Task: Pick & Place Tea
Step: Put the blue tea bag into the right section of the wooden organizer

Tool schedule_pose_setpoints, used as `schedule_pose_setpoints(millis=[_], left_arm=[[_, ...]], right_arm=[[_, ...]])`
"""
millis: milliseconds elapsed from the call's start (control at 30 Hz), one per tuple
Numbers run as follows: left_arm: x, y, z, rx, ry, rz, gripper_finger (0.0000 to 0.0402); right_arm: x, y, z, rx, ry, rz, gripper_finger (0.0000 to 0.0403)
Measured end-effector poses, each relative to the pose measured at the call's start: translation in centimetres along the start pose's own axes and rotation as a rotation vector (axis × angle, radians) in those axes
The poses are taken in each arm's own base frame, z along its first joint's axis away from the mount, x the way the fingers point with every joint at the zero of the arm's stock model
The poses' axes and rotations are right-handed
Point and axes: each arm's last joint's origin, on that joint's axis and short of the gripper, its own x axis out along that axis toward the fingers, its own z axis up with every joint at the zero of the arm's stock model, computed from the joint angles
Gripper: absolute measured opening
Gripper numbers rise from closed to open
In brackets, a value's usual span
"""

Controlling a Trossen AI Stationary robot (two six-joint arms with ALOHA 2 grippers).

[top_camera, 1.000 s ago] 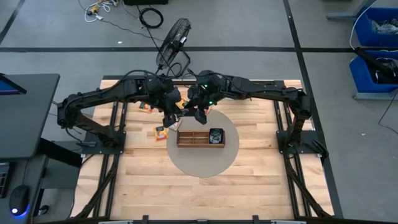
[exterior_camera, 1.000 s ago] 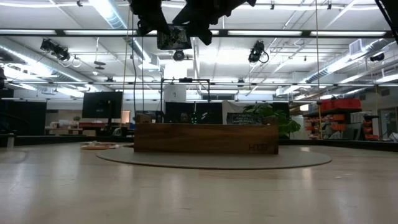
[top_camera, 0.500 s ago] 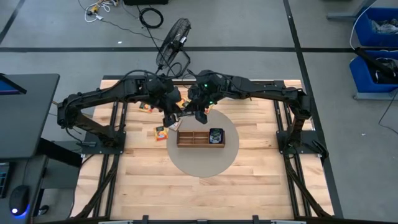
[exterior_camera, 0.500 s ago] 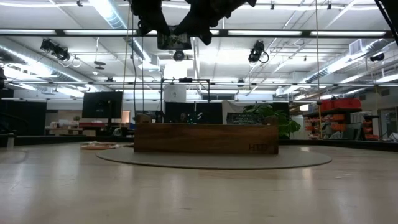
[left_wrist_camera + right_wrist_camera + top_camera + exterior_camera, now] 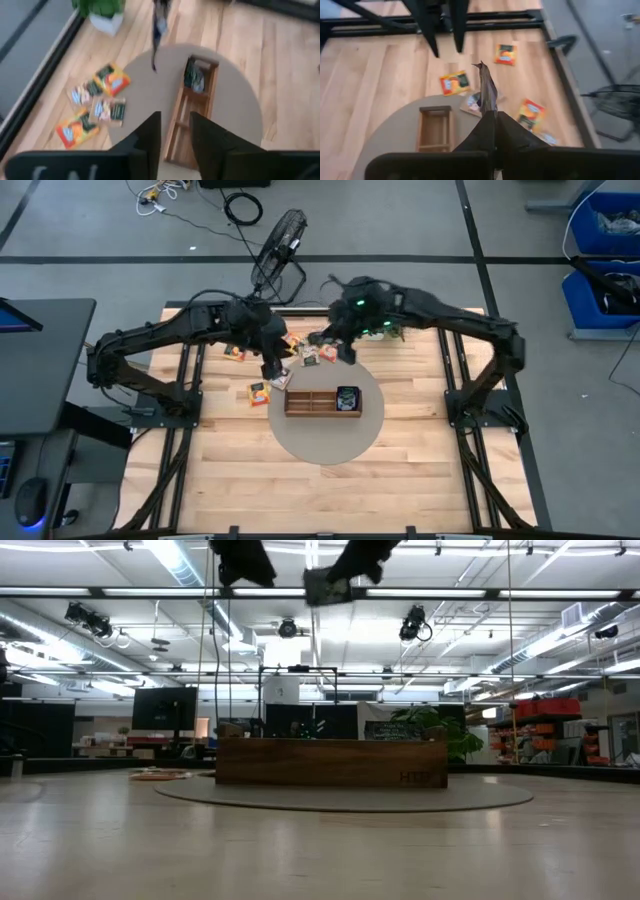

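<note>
My right gripper (image 5: pixel 490 114) is shut on one tea packet (image 5: pixel 486 87), high above the table (image 5: pixel 318 586). My left gripper (image 5: pixel 175 127) stands open beside it, toward the table's left (image 5: pixel 273 373), with nothing between its fingers. Several more tea packets, orange and pale (image 5: pixel 97 107), lie flat on the wood on the far left side of the tray (image 5: pixel 258 392). The brown wooden tray (image 5: pixel 322 402) rests on a round grey mat (image 5: pixel 325 442). A dark packet (image 5: pixel 347 396) lies in the tray's right compartment. My right gripper pinches the packet between its two fingers by one edge (image 5: pixel 489 106). The packet shows edge-on and sticks out ahead of the fingertips. It is lifted clear, well above the tray and the table.
Loose packets (image 5: pixel 455 82) (image 5: pixel 506 54) (image 5: pixel 532 112) are scattered on the wood near the far edge. A green plant in a white pot (image 5: pixel 102 12) stands at the table's far side. A fan (image 5: pixel 278 240) stands on the floor beyond the far edge.
The packet was between both grippers above the table. Now only my right gripper has it: my left gripper has let go and kept its place. My right gripper has carried the packet toward the table's right and a little toward the far edge.
</note>
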Motion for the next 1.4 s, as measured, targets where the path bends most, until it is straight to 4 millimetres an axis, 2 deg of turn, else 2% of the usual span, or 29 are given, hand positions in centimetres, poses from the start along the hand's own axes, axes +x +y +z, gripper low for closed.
schedule_pose_setpoints(millis=[167,300,400,500,667,767,933,1100,1400], left_arm=[[-2.1,0.0,1.8,-0.017,-0.255,0.056,0.0138],[-3.8,-0.1,3.8,-0.033,-0.509,0.073,0.015],[-4.5,-0.2,5.2,-0.055,-0.67,0.052,0.0155],[-4.3,-0.4,6.6,-0.078,-0.82,0.023,0.0158],[-2.5,-0.4,8.3,-0.151,-0.966,-0.033,0.0165],[-1.3,-0.5,9.1,-0.2,-1.044,-0.1,0.0172],[0.6,-0.7,9.8,-0.233,-1.101,-0.257,0.0185],[2.6,-0.7,9.8,-0.274,-1.051,-0.285,0.0195],[2.7,-0.8,9.9,-0.276,-1.083,-0.276,0.0199]], right_arm=[[-6.6,-0.1,0.2,0.04,-0.104,-0.103,0.0001],[-11.5,0.2,-1.2,0.114,-0.222,-0.204,0.0001],[-13.9,0.8,-3.0,0.176,-0.365,-0.237,0.0],[-15.1,1.2,-4.5,0.244,-0.605,-0.218,0.0],[-14.6,1.7,-6.3,0.319,-0.999,-0.119,0.0],[-13.6,1.7,-6.9,0.346,-1.104,-0.079,0.0],[-12.3,1.6,-6.9,0.364,-1.1,-0.051,0.0],[-12.1,1.8,-6.5,0.37,-1.13,-0.002,0.0],[-10.5,2.8,-6.3,0.387,-1.084,0.015,0.0]])
